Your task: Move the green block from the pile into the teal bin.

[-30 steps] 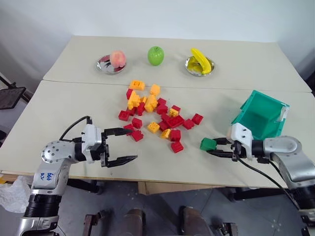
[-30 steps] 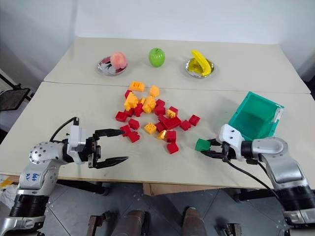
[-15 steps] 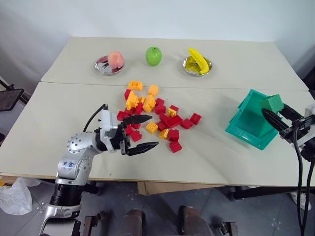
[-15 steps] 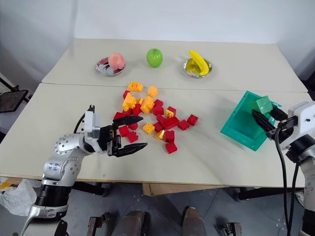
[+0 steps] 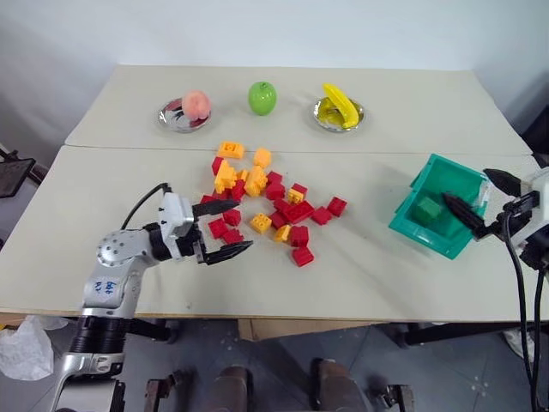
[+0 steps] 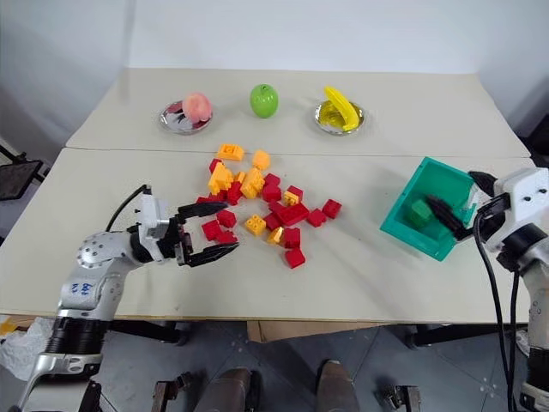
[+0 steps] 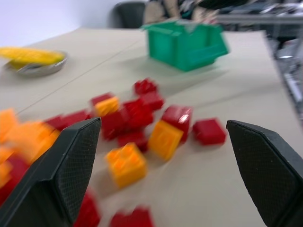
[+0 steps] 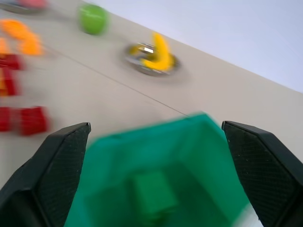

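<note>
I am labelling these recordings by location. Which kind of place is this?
Probably an indoor robot test room: pale tables before a bare white wall, with staged props on them: loose toy bricks, a teal bin, and fruit on small metal dishes.

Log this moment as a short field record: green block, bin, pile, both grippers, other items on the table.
green block: inside the teal bin, not held
teal bin: on the table's right side, tilted
pile: red and yellow bricks, loose at table centre
right gripper: open, at the bin's rim, empty
left gripper: open, empty, beside the pile's near left edge
far side of table: peach on a plate, green apple, banana on a plate
</note>
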You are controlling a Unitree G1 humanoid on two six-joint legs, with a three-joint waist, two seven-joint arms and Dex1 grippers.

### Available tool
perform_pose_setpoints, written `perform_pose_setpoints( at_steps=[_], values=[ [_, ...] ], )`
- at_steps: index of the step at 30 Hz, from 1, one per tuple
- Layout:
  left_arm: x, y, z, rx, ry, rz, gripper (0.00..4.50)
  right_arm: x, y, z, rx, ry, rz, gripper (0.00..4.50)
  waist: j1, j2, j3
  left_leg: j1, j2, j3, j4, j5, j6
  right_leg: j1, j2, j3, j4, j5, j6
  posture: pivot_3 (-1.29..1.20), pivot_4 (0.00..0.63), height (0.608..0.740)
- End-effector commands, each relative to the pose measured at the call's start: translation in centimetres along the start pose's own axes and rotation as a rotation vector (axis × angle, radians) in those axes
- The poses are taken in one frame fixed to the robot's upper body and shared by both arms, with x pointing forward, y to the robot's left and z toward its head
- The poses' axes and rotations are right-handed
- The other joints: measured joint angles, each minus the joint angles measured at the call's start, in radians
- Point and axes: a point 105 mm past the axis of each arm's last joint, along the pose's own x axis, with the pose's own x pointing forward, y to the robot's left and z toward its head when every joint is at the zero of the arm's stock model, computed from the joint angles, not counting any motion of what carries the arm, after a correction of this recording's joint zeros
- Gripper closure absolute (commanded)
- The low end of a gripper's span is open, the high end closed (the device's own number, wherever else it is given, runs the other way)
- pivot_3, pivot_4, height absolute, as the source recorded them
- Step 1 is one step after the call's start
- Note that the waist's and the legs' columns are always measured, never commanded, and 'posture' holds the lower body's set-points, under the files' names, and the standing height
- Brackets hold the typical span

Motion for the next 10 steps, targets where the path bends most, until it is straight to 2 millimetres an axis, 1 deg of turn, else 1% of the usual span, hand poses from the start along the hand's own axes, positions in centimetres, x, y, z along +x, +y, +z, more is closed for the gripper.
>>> perform_pose_setpoints(
  at_steps=[1,3,5,6,7,10],
  values=[
    [-2.6,1.3,-0.1,0.059,0.072,0.149,0.0,0.8,4.7,1.5,-0.012,-0.091,0.249,0.04,-0.001,0.0,0.0,0.0,0.0,0.0,0.0,0.0,0.0,0.0,0.0,0.0,0.0,0.0,0.0,0.0,0.15,0.74],
    [-3.5,1.5,-0.1,0.064,0.077,0.205,0.0,1.0,6.9,0.9,0.0,-0.084,0.339,0.04,0.001,0.0,0.0,0.0,0.001,0.0,-0.001,0.0,0.0,0.0,0.0,0.0,0.0,0.0,0.0,0.0,0.15,0.74],
    [-4.7,1.5,-0.1,0.072,0.075,0.269,0.0,1.1,9.5,-0.6,-0.006,-0.052,0.447,0.04,0.005,0.0,0.0,0.0,0.0,0.0,0.0,0.0,0.0,0.0,0.0,0.0,0.0,0.0,0.0,0.0,0.15,0.74],
    [-5.0,1.2,-0.1,0.07,0.078,0.276,0.0,0.9,10.3,-1.2,-0.019,-0.038,0.483,0.04,0.006,0.0,0.0,0.0,0.0,-0.001,0.0,0.0,0.0,0.0,0.0,0.0,0.0,0.0,0.0,0.0,0.15,0.74],
    [-5.3,0.9,-0.2,0.067,0.083,0.278,0.0,0.8,10.8,-1.8,-0.028,-0.026,0.508,0.04,0.008,0.0,0.0,0.0,0.0,-0.001,0.0,0.0,0.0,0.0,0.0,0.0,-0.001,0.0,0.0,0.0,0.15,0.74],
    [-6.0,-0.2,-0.1,0.054,0.092,0.285,0.0,0.7,10.9,-2.7,-0.012,-0.025,0.506,0.04,0.008,0.0,0.0,0.0,-0.001,-0.001,0.0,-0.001,0.0,0.0,-0.001,0.0,-0.001,0.0,0.0,0.0,0.15,0.74]
  ],
)
